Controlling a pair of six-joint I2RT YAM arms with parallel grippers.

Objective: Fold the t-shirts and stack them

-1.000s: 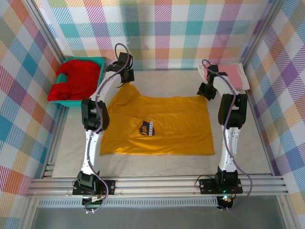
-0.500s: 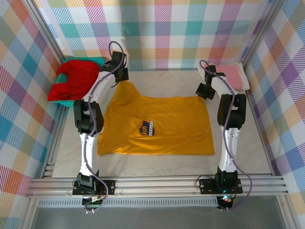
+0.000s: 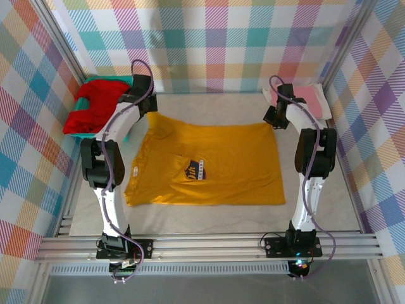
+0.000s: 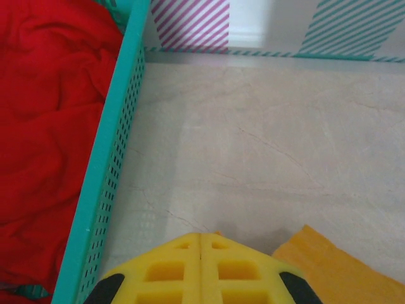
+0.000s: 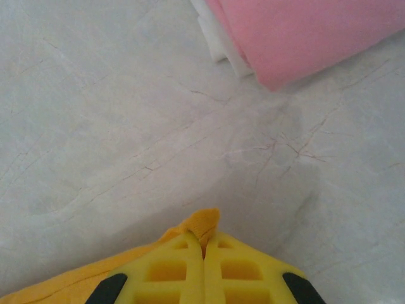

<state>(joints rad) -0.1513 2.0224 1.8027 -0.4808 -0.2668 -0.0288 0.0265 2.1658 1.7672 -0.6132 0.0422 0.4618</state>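
The mustard-yellow t-shirt (image 3: 209, 161) lies spread flat on the table, its dark chest print (image 3: 195, 170) facing up. My left gripper (image 3: 147, 109) is shut on the shirt's far left corner, close to the teal basket. In the left wrist view the fingers (image 4: 200, 237) are pressed together with a sliver of yellow cloth at their tip. My right gripper (image 3: 274, 121) is shut on the far right corner; a fold of yellow cloth (image 5: 204, 221) sticks out between its fingers (image 5: 203, 239). The red t-shirt (image 3: 95, 104) fills the basket. The pink t-shirt (image 3: 311, 98) lies folded at the back right.
The teal basket (image 3: 136, 80) stands at the back left, its perforated wall (image 4: 117, 139) just left of my left gripper. The pink shirt rests on a folded white cloth (image 5: 215, 38). Plaid walls close in the table; metal rails (image 3: 209, 244) run along the near edge.
My left arm has swung left toward the basket, pulling the shirt's far left corner and stretching the top edge flat. My right gripper has shut on the far right corner.
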